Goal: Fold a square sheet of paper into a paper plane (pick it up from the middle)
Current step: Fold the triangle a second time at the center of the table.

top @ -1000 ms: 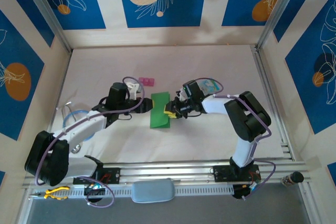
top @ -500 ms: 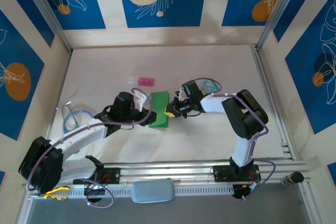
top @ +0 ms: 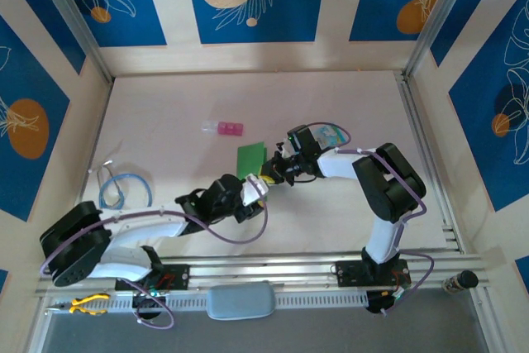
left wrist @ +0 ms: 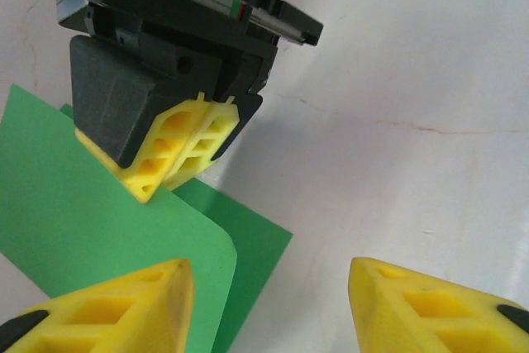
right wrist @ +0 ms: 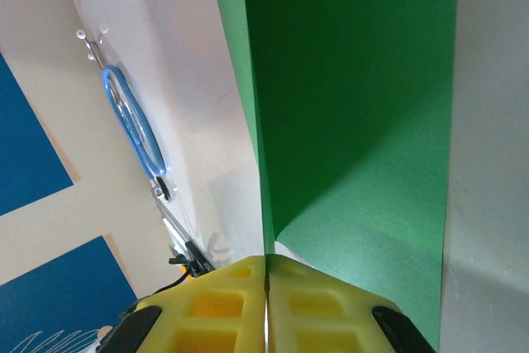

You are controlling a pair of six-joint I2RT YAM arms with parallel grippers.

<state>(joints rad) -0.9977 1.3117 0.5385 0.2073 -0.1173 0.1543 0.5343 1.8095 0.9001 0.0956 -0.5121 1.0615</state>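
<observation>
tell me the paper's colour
The paper is plain bright green, clearest in the right wrist view.

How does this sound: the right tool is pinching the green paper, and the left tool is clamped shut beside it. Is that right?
Not quite. The left tool is open, its fingers standing apart, as the left wrist view shows. The rest holds: the right tool is pinching the green paper, with the left tool beside it.

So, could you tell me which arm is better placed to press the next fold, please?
Probably left. The left gripper is open and free beside the green sheet, while the right gripper is shut on the sheet's edge, holding it.
</observation>
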